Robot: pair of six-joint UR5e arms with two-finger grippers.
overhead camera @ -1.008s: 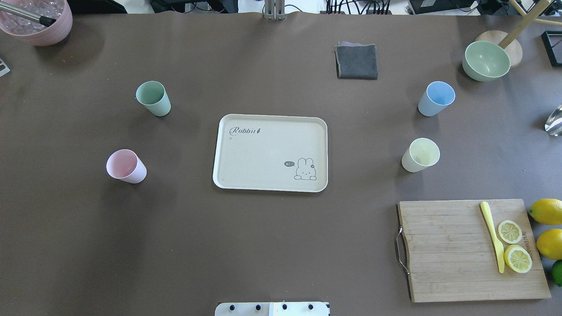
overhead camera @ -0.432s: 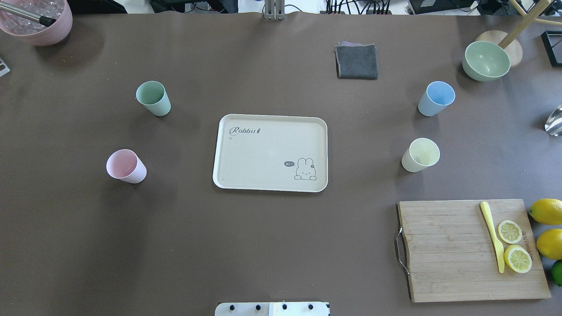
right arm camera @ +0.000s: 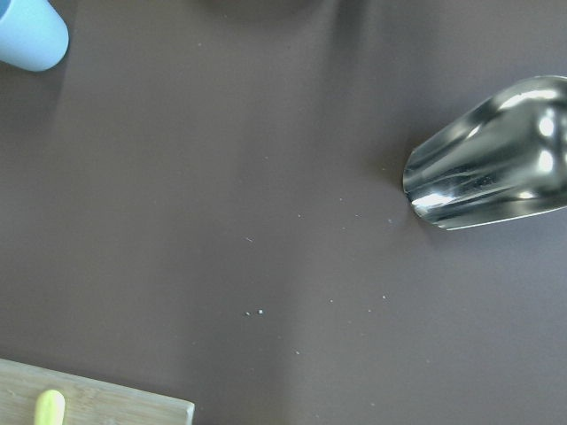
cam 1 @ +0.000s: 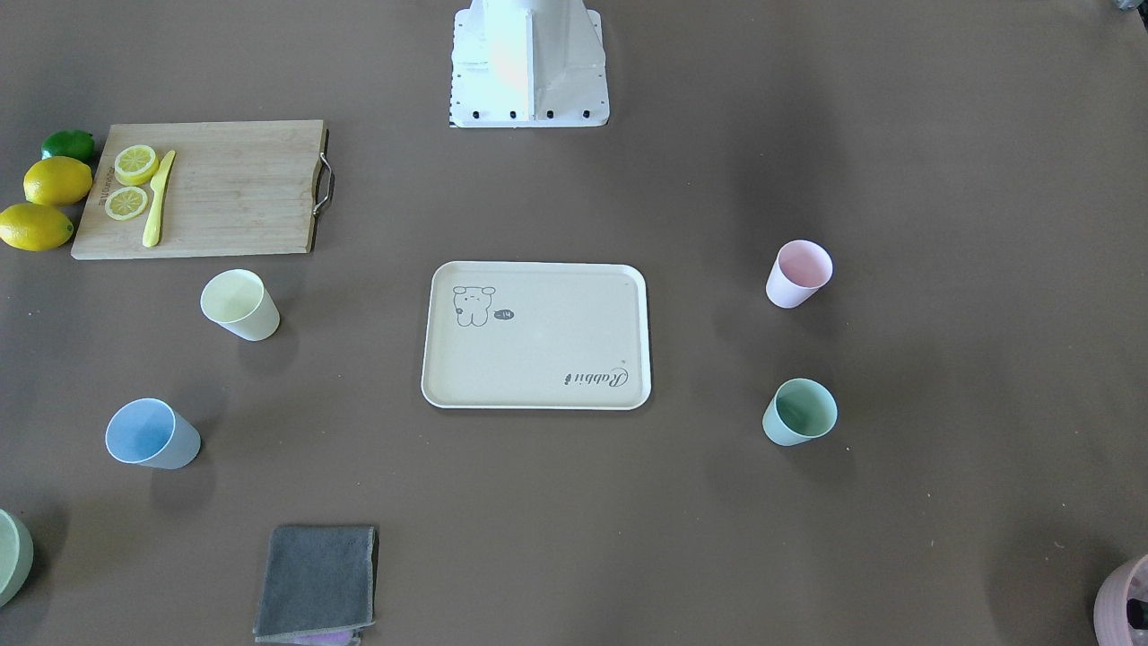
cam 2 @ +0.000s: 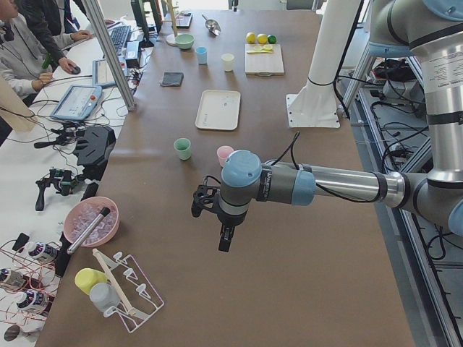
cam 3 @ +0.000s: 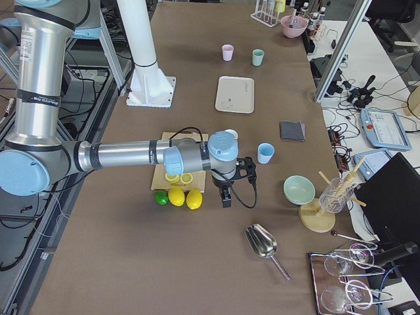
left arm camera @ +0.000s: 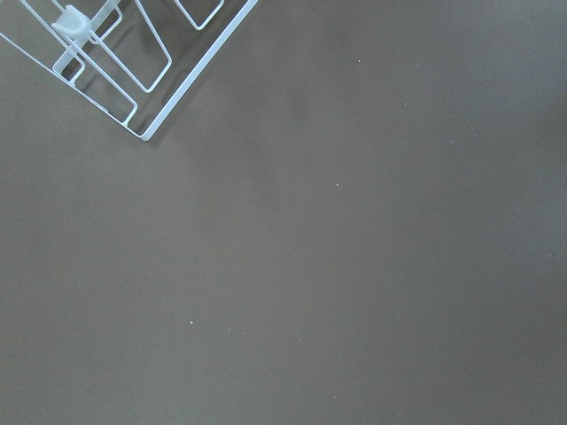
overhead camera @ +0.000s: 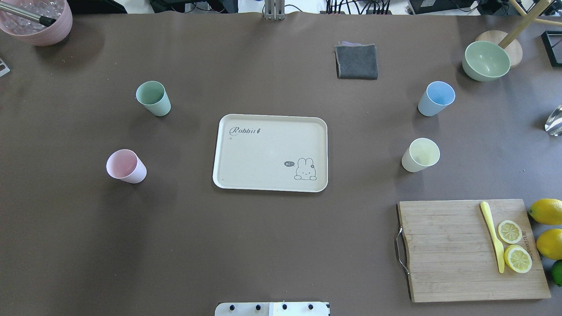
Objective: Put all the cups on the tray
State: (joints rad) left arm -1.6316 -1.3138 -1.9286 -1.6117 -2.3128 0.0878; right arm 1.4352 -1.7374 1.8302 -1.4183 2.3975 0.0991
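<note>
The cream tray (overhead camera: pixel 263 149) lies empty at the table's middle. The mint green cup (overhead camera: pixel 153 97) and the pink cup (overhead camera: pixel 125 166) stand upright to its left. The light blue cup (overhead camera: pixel 436 98) and the pale yellow cup (overhead camera: pixel 420 154) stand upright to its right. All cups are on the table, apart from the tray. My left gripper (cam 2: pixel 226 238) shows only in the exterior left view, above the table well short of the pink cup (cam 2: pixel 225 155). My right gripper (cam 3: pixel 226 199) shows only in the exterior right view, beside the lemons. I cannot tell whether either is open or shut.
A wooden cutting board (overhead camera: pixel 448 250) with lemon slices and a yellow knife lies at the near right, whole lemons (overhead camera: pixel 546 211) beside it. A grey cloth (overhead camera: pixel 356 61), a sage bowl (overhead camera: pixel 486 60) and a mauve bowl (overhead camera: pixel 37 19) sit at the far side. A metal scoop (right arm camera: pixel 487 168) lies under the right wrist, a wire rack (left arm camera: pixel 133 53) under the left.
</note>
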